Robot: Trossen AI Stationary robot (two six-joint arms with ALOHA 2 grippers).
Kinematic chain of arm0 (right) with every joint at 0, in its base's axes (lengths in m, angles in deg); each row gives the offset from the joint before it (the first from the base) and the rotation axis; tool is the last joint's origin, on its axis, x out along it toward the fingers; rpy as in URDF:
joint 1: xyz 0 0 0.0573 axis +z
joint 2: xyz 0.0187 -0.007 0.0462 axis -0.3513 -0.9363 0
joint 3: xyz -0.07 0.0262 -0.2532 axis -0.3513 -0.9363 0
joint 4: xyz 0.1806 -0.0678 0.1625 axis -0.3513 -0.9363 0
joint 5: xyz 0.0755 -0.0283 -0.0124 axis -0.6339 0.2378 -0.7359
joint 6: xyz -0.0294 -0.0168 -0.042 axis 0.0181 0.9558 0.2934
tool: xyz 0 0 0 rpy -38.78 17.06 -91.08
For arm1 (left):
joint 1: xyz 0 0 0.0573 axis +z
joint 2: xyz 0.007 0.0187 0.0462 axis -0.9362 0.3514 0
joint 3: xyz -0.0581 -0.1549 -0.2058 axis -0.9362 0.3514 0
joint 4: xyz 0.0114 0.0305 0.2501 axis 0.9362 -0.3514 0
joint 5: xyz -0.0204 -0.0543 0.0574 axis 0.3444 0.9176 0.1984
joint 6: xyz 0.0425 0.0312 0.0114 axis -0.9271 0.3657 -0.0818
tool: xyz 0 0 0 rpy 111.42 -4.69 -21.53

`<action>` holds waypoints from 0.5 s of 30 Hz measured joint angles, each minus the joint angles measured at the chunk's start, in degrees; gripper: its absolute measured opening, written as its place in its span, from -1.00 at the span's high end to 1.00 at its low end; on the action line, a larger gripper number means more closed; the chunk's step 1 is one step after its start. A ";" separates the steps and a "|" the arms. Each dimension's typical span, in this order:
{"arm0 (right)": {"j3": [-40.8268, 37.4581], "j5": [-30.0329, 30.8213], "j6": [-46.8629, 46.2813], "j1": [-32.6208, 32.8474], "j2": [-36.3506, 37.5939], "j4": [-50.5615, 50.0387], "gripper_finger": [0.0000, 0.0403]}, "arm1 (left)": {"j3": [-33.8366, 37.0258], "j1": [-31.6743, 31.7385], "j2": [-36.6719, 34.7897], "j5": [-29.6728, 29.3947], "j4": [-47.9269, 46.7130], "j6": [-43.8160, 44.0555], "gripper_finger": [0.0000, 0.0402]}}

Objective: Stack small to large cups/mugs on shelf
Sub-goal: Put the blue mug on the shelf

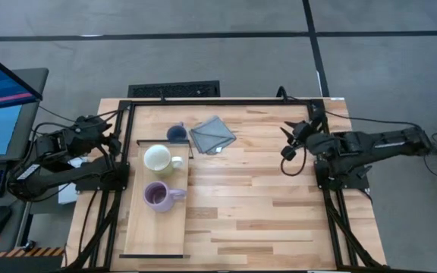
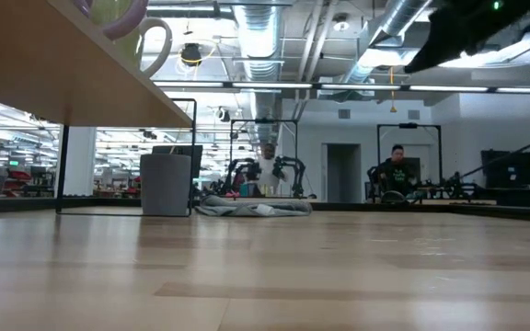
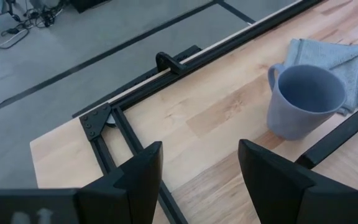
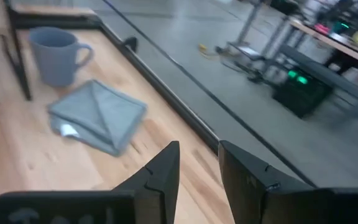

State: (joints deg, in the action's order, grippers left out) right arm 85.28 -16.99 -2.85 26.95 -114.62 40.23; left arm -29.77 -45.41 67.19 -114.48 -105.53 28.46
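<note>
Cream-white mug (image 1: 158, 158) and purple mug (image 1: 157, 195) sit on shelf (image 1: 154, 231); grey-blue mug (image 1: 177, 133) stands off-shelf at 12 o'clock. Left gripper (image 3: 199, 165) fingers wide, empty; right gripper (image 4: 199, 167) fingers narrow, empty.

Grey folded cloth (image 1: 213, 134) on plank tabletop (image 1: 264, 197), seated person (image 2: 396, 171) behind

Shelf (image 1: 155, 227), grey-blue mug (image 1: 176, 133), cloth (image 1: 212, 134) on table (image 1: 264, 205)

Cream-white mug (image 1: 158, 158), purple mug (image 1: 158, 195), grey-blue mug (image 3: 303, 99), grey cloth (image 1: 212, 134), pale-wood shelf (image 1: 155, 227)
</note>
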 joint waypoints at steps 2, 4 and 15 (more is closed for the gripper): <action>-4.20 -4.75 4.34 -3.04 2.41 7.04 0.34 | -0.01 0.01 0.00 -0.03 0.02 0.00 -0.01; -7.67 -9.13 7.40 -6.21 4.68 12.44 0.34 | 0.00 -0.01 -0.02 -0.05 0.04 0.00 -0.01; -19.77 -25.82 9.77 -23.62 13.06 22.34 0.34 | 0.01 0.01 -0.01 -3.34 0.92 -0.22 -0.01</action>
State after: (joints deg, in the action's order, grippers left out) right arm 65.50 -42.81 6.92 3.34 -101.56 62.57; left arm -29.76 -45.40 67.18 -117.82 -104.60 28.25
